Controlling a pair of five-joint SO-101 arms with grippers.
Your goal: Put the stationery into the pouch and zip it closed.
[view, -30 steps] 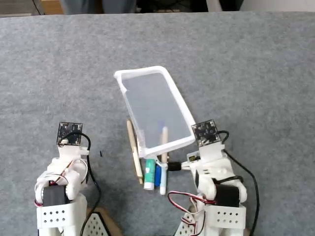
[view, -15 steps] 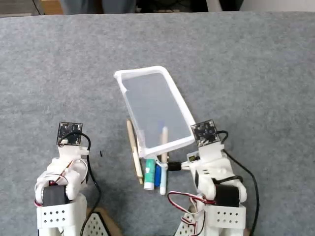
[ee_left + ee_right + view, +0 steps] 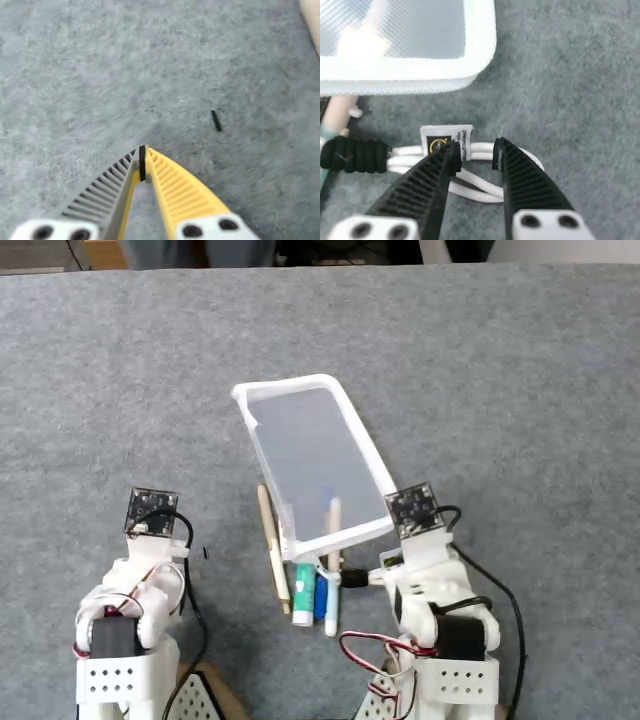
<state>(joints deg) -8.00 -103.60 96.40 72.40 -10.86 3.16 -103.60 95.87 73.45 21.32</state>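
Note:
A translucent mesh pouch [image 3: 310,460] with a white border lies flat in the middle of the grey mat. Stationery lies at its near end, partly under it: a wooden pencil [image 3: 272,552], a green tube [image 3: 303,596], a blue pen [image 3: 320,598] and a white pen [image 3: 333,580]. A black zip pull [image 3: 352,152] carries a white cord loop [image 3: 480,186] with a small tag [image 3: 446,141]. My right gripper [image 3: 475,150] stands narrowly open, its black fingers astride that cord just off the pouch corner [image 3: 420,82]. My left gripper [image 3: 142,162] is shut on nothing, low over bare mat.
A small black sliver [image 3: 215,120] lies on the mat ahead of the left gripper, also visible in the high view [image 3: 205,553]. The left arm [image 3: 140,575] and right arm [image 3: 435,590] stand at the near edge. Grey mat stretches wide on both sides of the pouch.
The left arm has shifted slightly to the right. The right arm, pouch and stationery have stayed where they were.

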